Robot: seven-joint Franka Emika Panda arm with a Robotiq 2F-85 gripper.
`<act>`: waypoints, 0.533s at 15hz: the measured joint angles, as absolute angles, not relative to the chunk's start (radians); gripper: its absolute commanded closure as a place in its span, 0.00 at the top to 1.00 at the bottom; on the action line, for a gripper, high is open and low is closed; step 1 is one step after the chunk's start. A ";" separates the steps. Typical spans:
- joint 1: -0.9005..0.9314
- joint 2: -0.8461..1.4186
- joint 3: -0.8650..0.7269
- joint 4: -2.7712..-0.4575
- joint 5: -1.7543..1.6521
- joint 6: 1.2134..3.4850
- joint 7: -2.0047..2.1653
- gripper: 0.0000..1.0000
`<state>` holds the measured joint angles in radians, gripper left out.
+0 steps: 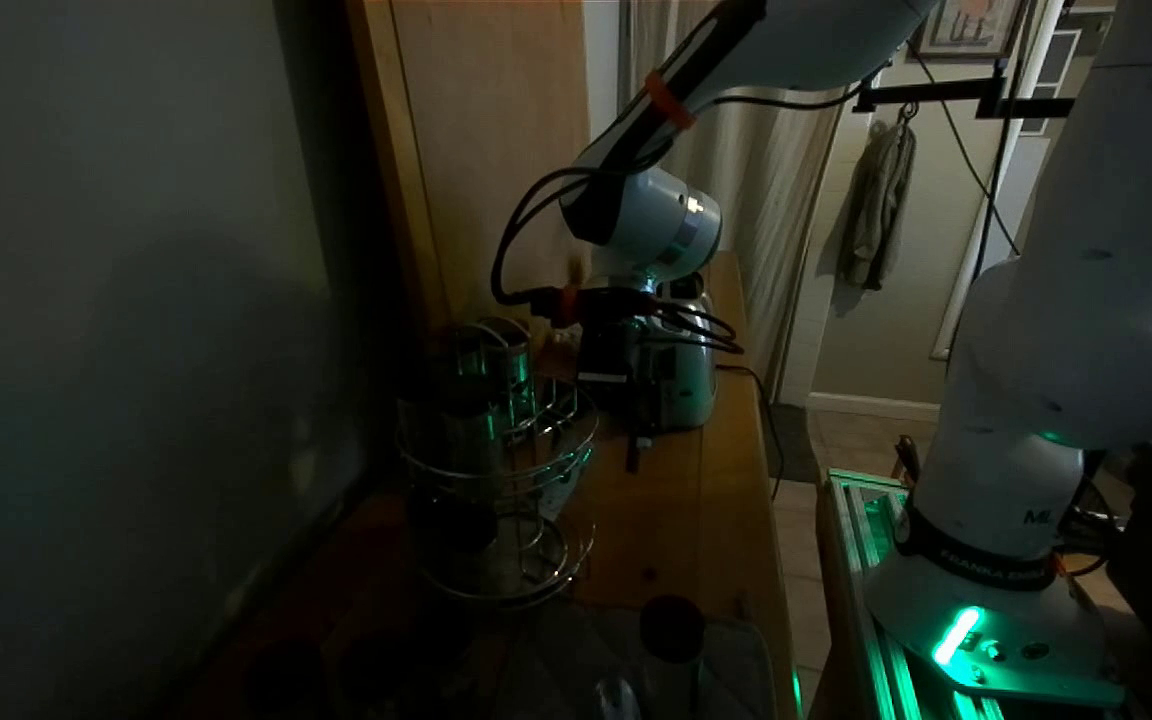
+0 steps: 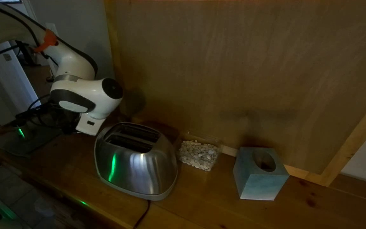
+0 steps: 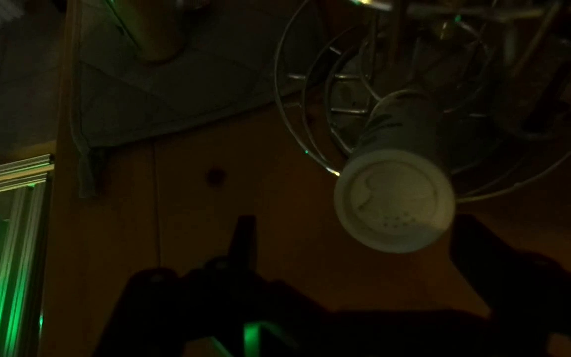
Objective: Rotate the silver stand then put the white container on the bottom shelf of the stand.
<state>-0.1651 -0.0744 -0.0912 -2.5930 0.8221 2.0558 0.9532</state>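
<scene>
The white container (image 3: 395,201) sits tilted just ahead of the gripper (image 3: 354,222), lid towards it, far end over the bottom shelf (image 3: 349,110) of the silver stand (image 1: 501,477); whether it rests there I can't tell. The dark fingers (image 3: 244,243) are spread well apart. Behind the gripper, away from the stand, the toaster (image 2: 137,162) gleams on the wooden table (image 1: 656,520).

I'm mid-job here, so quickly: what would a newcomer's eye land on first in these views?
Probably the bright green light on the arm's base, low on the right of an exterior view. Next, the shiny toaster, left of centre in an exterior view. In the wrist view, the white container catches the eye right of centre, pale and round-topped, overlapping the dim silver stand.
</scene>
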 measured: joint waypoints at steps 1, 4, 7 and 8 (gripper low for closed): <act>-0.165 -0.070 -0.094 -2.591 0.828 2.044 0.949 1.00; -0.165 -0.055 -0.105 -2.585 0.861 2.010 0.924 0.98; -0.165 -0.044 -0.114 -2.582 0.894 1.982 0.897 0.85; -0.165 -0.040 -0.115 -2.581 0.903 1.976 0.890 0.77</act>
